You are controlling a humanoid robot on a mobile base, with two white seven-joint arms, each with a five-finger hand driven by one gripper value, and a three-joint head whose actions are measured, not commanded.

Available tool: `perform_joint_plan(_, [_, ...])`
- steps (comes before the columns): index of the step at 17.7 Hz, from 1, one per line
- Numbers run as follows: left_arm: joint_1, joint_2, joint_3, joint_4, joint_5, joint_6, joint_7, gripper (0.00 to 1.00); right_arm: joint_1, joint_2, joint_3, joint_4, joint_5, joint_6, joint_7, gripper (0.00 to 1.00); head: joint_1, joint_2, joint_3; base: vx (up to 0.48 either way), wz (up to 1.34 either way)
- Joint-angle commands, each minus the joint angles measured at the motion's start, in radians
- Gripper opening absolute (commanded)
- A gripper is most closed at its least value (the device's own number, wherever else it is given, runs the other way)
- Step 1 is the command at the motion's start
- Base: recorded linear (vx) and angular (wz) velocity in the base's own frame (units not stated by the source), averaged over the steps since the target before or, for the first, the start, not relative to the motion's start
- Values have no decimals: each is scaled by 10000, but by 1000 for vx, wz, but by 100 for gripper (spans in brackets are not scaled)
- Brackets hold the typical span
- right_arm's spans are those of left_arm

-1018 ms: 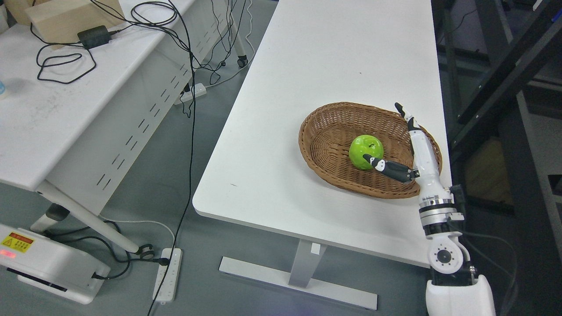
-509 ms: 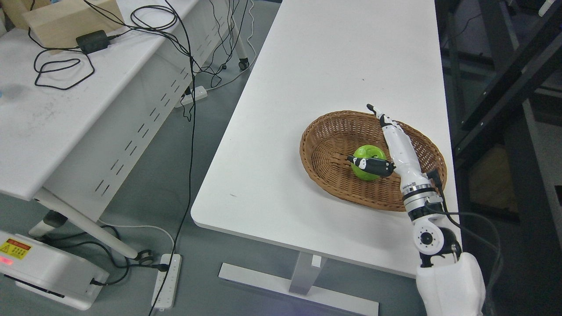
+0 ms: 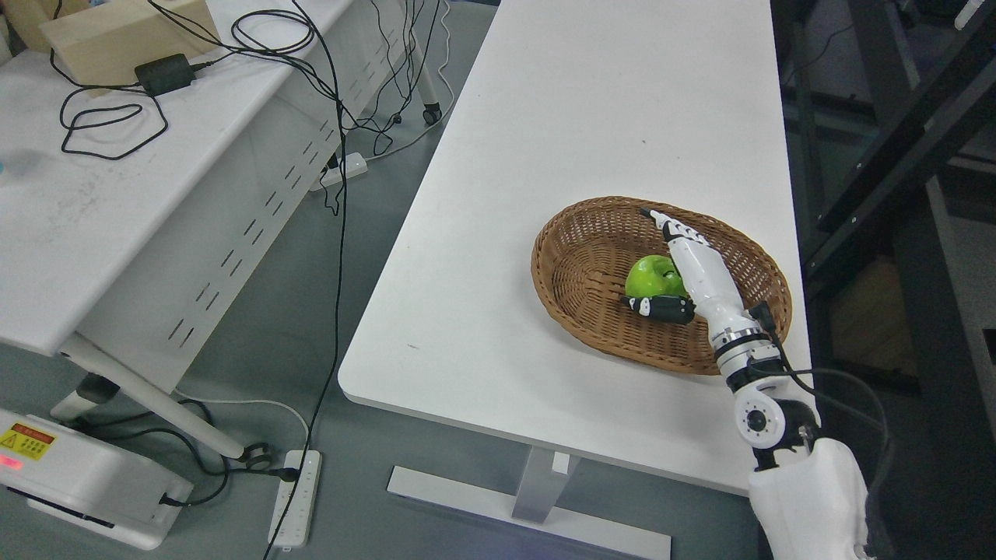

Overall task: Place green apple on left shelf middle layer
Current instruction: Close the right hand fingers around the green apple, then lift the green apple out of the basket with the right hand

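My right hand (image 3: 685, 272) reaches into the wicker basket (image 3: 576, 257) from the 5 o'clock side, my arm rising from the bottom right corner. The green apple (image 3: 652, 274) lies inside the basket, a little right of its middle. My fingers (image 3: 671, 227) stretch straight along the apple's 3 o'clock side toward 11 o'clock, and my dark thumb (image 3: 657, 306) lies under the apple at 6 o'clock; the hand cups the fruit loosely, not yet clenched. The basket stands on the white table (image 3: 545, 140), near its 4 o'clock corner.

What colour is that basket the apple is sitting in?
Brown woven wicker basket, holding the green apple; only the head view shows it.
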Motion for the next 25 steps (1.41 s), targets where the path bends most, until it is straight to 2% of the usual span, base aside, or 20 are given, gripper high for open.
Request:
perform_joint_plan(1, [91,174,0,-1,0,-6,-4,100,37,-581,336,574,111,-143,-73,100,0,0,0,0,0])
perform_joint_plan(6, [91,174,0,-1,0,-6,-4,100,38,-535,305,574,96,-128,-135,80,0,0,0,0,0])
perform_joint_plan(10, [91,174,0,-1,0,-6,-4,100,83,-520,321,574,111,-143,-104,74,0,0,0,0,0])
perform_joint_plan(11, [91,174,0,-1,0,-6,-4,100,114,-520,321,574,111,-143,-89,70,0,0,0,0,0])
perform_joint_plan(13, [91,174,0,-1,0,-6,11,100,114,-520,321,574,111,-189,-58,59,0,0,0,0,0])
perform_joint_plan(17, [91,174,0,-1,0,-6,11,100,114,-489,198,574,19,-312,-27,21,0,0,0,0,0])
perform_joint_plan(19, [91,174,0,-1,0,-6,-4,100,130,-443,15,574,-27,-312,-43,8,0,0,0,0,0])
perform_joint_plan(21, [91,174,0,-1,0,-21,12,100,130,-412,-383,543,-271,-312,-58,0,0,0,0,0,0])
perform_joint_plan(24, [91,174,0,-1,0,-21,11,100,145,-366,-981,497,-1403,-159,110,0,0,0,0,0,0])
perform_joint_plan(25, [91,174,0,-1,0,-6,12,100,160,-336,-1332,436,-2213,-6,354,0,0,0,0,0,0])
